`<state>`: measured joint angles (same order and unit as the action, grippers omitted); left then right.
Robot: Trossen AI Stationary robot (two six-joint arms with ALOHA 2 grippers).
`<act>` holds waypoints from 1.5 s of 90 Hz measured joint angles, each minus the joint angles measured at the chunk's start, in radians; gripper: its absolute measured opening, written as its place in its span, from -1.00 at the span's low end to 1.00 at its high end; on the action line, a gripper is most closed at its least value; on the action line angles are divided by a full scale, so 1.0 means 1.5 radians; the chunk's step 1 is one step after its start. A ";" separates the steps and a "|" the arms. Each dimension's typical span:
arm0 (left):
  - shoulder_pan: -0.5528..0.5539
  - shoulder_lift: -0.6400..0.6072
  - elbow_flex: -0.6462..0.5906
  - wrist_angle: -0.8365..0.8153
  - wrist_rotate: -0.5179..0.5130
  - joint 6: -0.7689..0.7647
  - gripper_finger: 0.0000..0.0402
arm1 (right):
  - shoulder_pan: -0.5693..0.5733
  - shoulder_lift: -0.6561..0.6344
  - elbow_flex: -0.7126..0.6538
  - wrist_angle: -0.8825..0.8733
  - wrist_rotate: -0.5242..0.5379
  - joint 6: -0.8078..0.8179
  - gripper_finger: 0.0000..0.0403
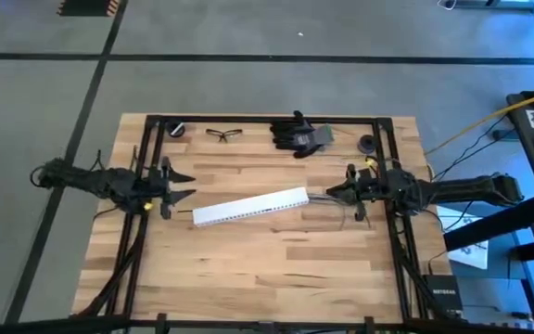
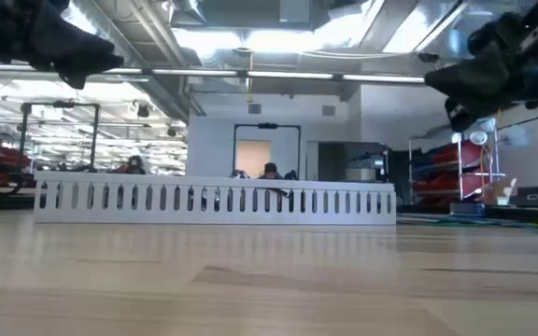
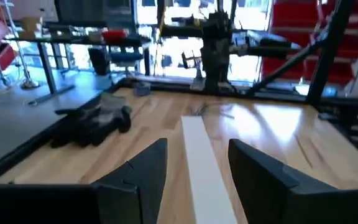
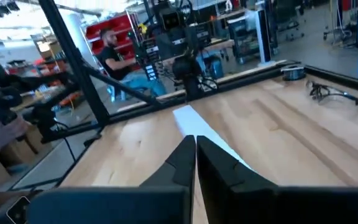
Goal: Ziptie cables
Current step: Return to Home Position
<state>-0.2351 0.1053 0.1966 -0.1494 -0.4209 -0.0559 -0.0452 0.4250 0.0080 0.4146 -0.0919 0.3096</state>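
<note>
left jaws apart, right jaws closed empty; white duct (image 1: 250,207) between, cables (image 1: 325,197) at its end; gloves (image 1: 297,135) well apart

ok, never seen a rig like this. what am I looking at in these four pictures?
It's a two-armed table robot. The high view looks straight down on it. The left gripper is open at the table's left and the right gripper is shut at its right; neither holds anything. The low view looks level across the wooden table. Each wrist view looks forward past that arm's own fingers. Between the arms lies a long white slotted plastic cable duct, with thin loose cables showing at its end near the right gripper. Along the edge at the high view's top lie clear safety glasses, black work gloves and a small black ring-shaped object.
</note>
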 joint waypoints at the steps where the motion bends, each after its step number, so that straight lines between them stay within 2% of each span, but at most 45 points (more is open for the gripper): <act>1: 0.002 -0.005 -0.001 0.000 0.002 0.000 -0.22 | 0.000 -0.006 0.000 -0.008 0.001 0.000 -1.00; 16: 0.011 -0.068 -0.029 -0.002 0.015 -0.001 -0.22 | 0.000 -0.065 0.000 -0.079 0.016 -0.015 -1.00; 32: 0.012 -0.068 -0.075 0.021 0.025 -0.028 -0.22 | 0.000 -0.093 0.000 -0.095 0.016 -0.043 -1.00; 44: 0.030 -0.068 -0.109 0.091 0.091 -0.034 -0.22 | 0.000 -0.100 0.000 -0.094 0.015 -0.062 -1.00; 50: 0.043 -0.068 -0.112 0.101 0.103 -0.024 -0.22 | 0.000 -0.100 0.000 -0.099 0.015 -0.066 -1.00; 75: 0.107 -0.068 -0.113 0.101 0.098 0.008 -0.22 | -0.001 -0.100 0.000 -0.110 0.013 -0.054 -1.00; 94: 0.137 -0.068 -0.113 0.103 0.085 0.019 -0.22 | -0.001 -0.103 0.000 -0.126 -0.020 -0.055 -1.00; 103: 0.142 -0.068 -0.113 0.102 0.085 0.025 -0.22 | -0.001 -0.126 0.000 -0.168 0.011 -0.048 -1.00; 114: 0.145 -0.068 -0.113 0.102 0.085 0.020 -0.22 | -0.001 -0.187 0.001 -0.266 0.089 -0.004 -1.00; 128: 0.145 -0.067 -0.113 0.101 0.086 0.009 -0.22 | 0.000 -0.280 0.011 -0.290 0.005 -0.071 -1.00; 135: 0.145 -0.065 -0.113 0.101 0.086 0.000 -0.22 | -0.001 -0.280 0.013 -0.281 -0.004 -0.075 -1.00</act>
<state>-0.0177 0.0070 0.0273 0.0025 -0.2916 -0.0555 -0.0460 0.0044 0.0279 -0.0071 -0.0978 0.1967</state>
